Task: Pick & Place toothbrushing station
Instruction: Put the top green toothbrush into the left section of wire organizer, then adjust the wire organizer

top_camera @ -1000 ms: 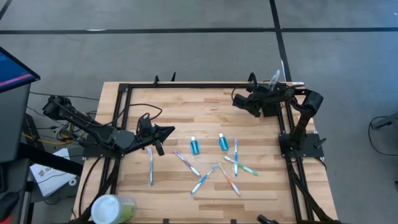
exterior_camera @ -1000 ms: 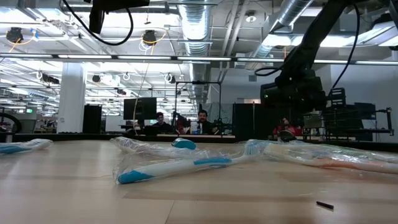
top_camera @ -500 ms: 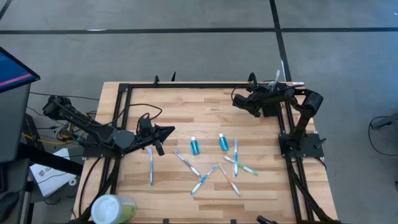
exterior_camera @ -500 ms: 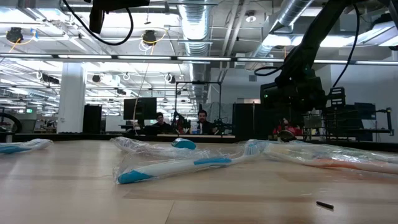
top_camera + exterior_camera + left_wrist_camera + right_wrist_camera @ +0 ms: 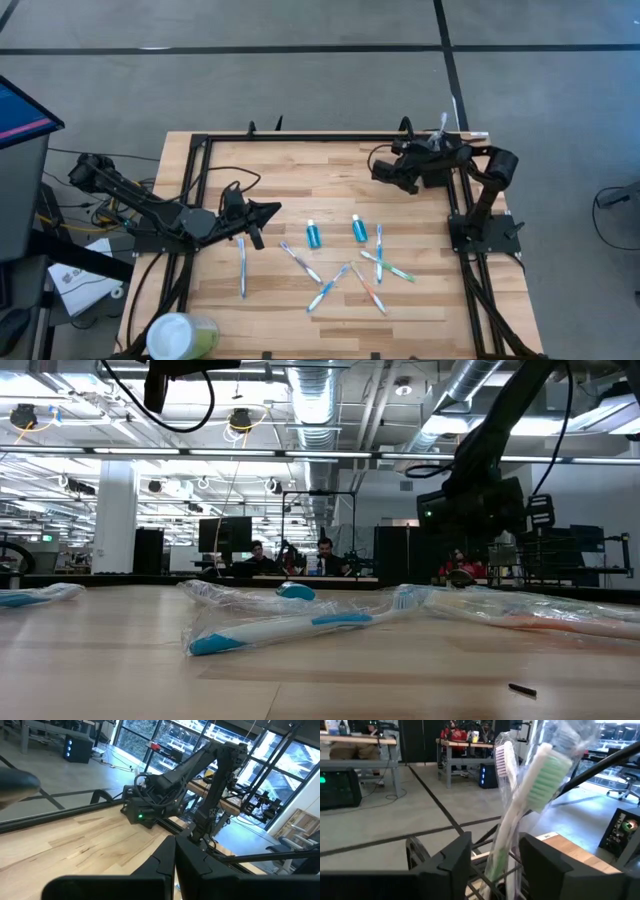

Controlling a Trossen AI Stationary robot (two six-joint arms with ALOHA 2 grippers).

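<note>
Two wrapped toothbrushes, one green (image 5: 520, 820) and one pink (image 5: 502, 760), stand upright at the table's far right corner (image 5: 443, 124). My right gripper (image 5: 495, 860) is open there, level, with one finger on each side of them. The toothbrushing station that holds them is hidden behind my fingers and under my right hand (image 5: 420, 160). My left gripper (image 5: 262, 212) hangs shut and empty above the table's left half, its fingertips (image 5: 175, 857) pressed together. My right gripper's fingers (image 5: 540, 862) stand on either side of the toothbrushes' lower shafts (image 5: 502, 855). I cannot tell whether the clear wrap touches a finger. The toothbrushes stay upright, leaning slightly.
Several wrapped toothbrushes (image 5: 340, 275) lie scattered on the wooden table's near middle, one more at the left (image 5: 241, 265). Two small blue bottles (image 5: 314, 235) (image 5: 359, 229) stand beside them. A pale-green cup with a white lid (image 5: 180, 335) sits at the near left corner. A black frame rail (image 5: 300, 137) rims the table.
My right hand has swung slightly toward the table's left at the far right corner. The upright toothbrushes have stayed where they were.
</note>
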